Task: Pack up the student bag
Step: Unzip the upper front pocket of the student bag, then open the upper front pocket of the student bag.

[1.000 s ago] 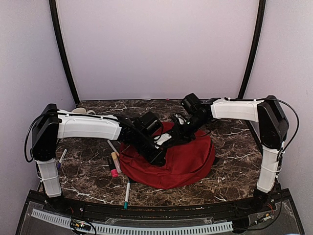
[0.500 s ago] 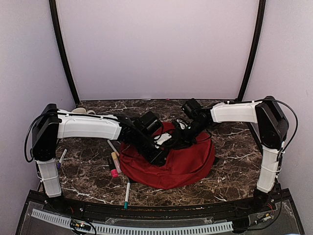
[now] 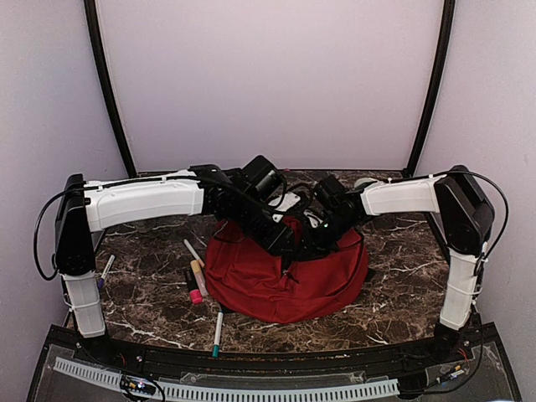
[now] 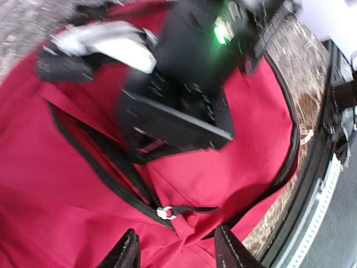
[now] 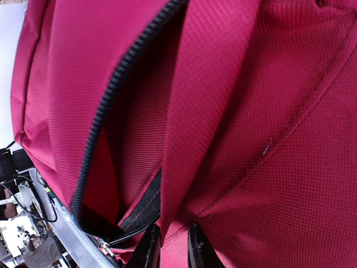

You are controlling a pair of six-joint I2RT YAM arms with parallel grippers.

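Over on the left of the marble table (image 3: 151,293), a few loose markers (image 3: 198,276) are lying just beside the bag's left edge, nearer the left arm than the right.

The left arm is reaching level across from its base, wrist tipping down over the middle. The left gripper (image 4: 175,231) is hanging above the red fabric with its fingers apart and nothing between them. The zipper pull (image 4: 164,212) is sitting just ahead of those fingers, with the black zipper line running away from it on a diagonal. That lineup is what the next move seems to depend on.

The student bag (image 3: 276,289) is slumping flat at the centre of the table, wider left to right, directly under both wrists.

The right arm is mirroring the left, elbow high, wrist dipping onto the bag's upper right part. The right gripper (image 5: 172,245) is pinching nearly together on a fold of fabric beside the open zipper (image 5: 111,100) (probably holding the mouth up).
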